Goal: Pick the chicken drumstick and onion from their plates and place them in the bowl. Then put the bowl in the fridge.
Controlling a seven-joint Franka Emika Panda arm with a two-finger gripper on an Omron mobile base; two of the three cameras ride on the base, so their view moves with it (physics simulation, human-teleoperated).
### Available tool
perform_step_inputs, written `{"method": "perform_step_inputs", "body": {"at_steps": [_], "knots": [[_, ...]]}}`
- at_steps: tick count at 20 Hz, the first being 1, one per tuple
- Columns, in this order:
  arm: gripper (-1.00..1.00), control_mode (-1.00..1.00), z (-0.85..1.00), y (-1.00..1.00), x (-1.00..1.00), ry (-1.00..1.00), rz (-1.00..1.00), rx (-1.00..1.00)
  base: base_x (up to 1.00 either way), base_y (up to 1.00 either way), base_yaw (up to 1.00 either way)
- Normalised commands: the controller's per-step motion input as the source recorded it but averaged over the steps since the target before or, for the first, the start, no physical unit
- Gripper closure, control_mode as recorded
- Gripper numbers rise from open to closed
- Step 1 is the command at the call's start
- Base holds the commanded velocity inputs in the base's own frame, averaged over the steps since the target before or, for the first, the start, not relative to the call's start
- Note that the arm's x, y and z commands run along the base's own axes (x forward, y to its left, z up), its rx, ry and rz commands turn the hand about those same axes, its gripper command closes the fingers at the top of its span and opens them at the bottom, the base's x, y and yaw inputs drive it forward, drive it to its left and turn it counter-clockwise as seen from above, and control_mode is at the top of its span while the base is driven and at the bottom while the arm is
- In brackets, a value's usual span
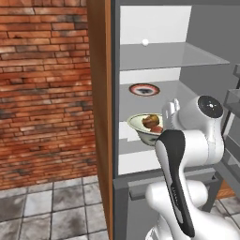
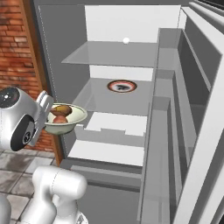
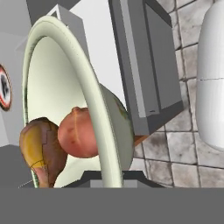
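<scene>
My gripper (image 1: 167, 121) is shut on the rim of the pale greenish-cream bowl (image 1: 143, 128) and holds it level in the air. The golden-brown chicken drumstick (image 1: 150, 120) and the reddish onion (image 1: 157, 129) lie together inside it. From the right base, the bowl (image 2: 70, 121) hangs at the left front of the open fridge (image 2: 118, 57), below its middle glass shelf, with the drumstick (image 2: 61, 109) above the onion (image 2: 60, 119). In the hand view the bowl's rim (image 3: 87, 92) runs down between my fingertips, with the onion (image 3: 79, 133) and drumstick (image 3: 41, 151) close up. The two grey plates are out of view.
The fridge's brown wood side (image 1: 100, 93) stands left of the opening, beside a brick wall (image 1: 42, 84). A round red-rimmed disc (image 2: 122, 86) lies on the middle shelf, under an upper glass shelf (image 2: 111, 54). The open door with grey racks (image 2: 175, 113) stands on the right.
</scene>
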Motion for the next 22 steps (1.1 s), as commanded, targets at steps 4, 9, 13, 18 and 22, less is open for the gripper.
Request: {"method": "perform_step_inputs", "body": {"at_steps": [4,9,13,18,22], "knots": [[1.00,-1.00,0.00,0.00,-0.05,0.00,0.00,0.00,0.00,0.00,0.00],[1.00,-1.00,-0.01,-0.22,-0.10,-0.26,-0.15,0.01,0.00,0.00,0.00],[1.00,-1.00,0.02,-0.28,0.09,-0.21,-0.10,-0.02,0.00,0.00,0.00],[1.00,-1.00,0.01,-0.16,0.34,0.00,-0.02,-0.09,0.00,0.00,0.00],[1.00,-1.00,-0.01,-0.28,0.32,0.01,0.09,-0.04,0.00,0.00,0.00]]}}
